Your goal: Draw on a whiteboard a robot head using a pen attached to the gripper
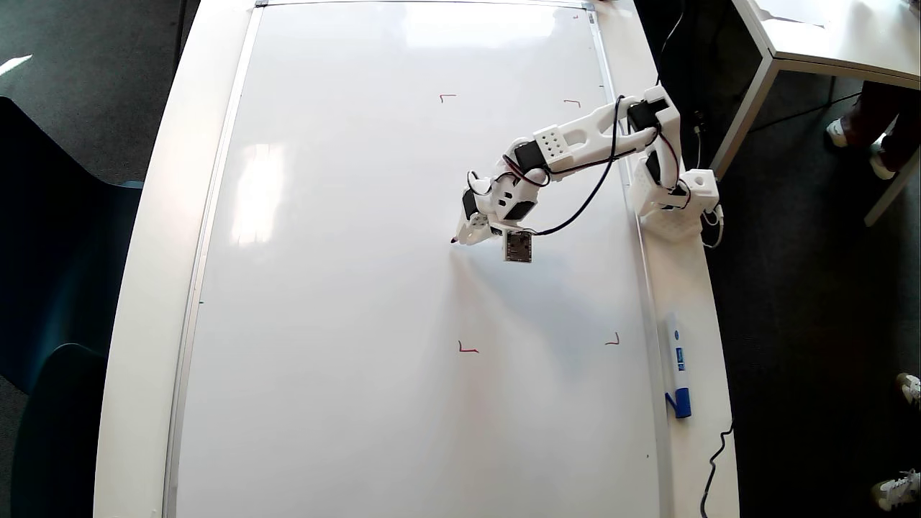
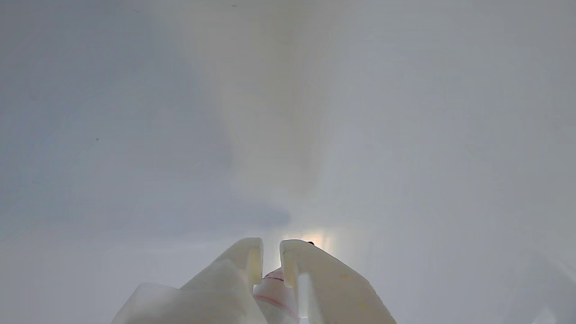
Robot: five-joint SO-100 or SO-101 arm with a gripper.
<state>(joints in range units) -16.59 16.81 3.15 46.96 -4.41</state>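
The pen [image 1: 456, 239] sits clamped between the closed jaws of the gripper [image 1: 469, 232], its tip angled down onto the whiteboard [image 1: 345, 288] roughly mid-board — held low so the nib can mark. No robot head is drawn yet; only 4 small red corner marks [image 1: 468, 350] frame the blank area. In the wrist view the pen [image 2: 275, 290] shows between the fingers [image 2: 243, 261]. A blue-capped marker [image 1: 677, 365] lies well apart at the board's edge — nothing obstructs.
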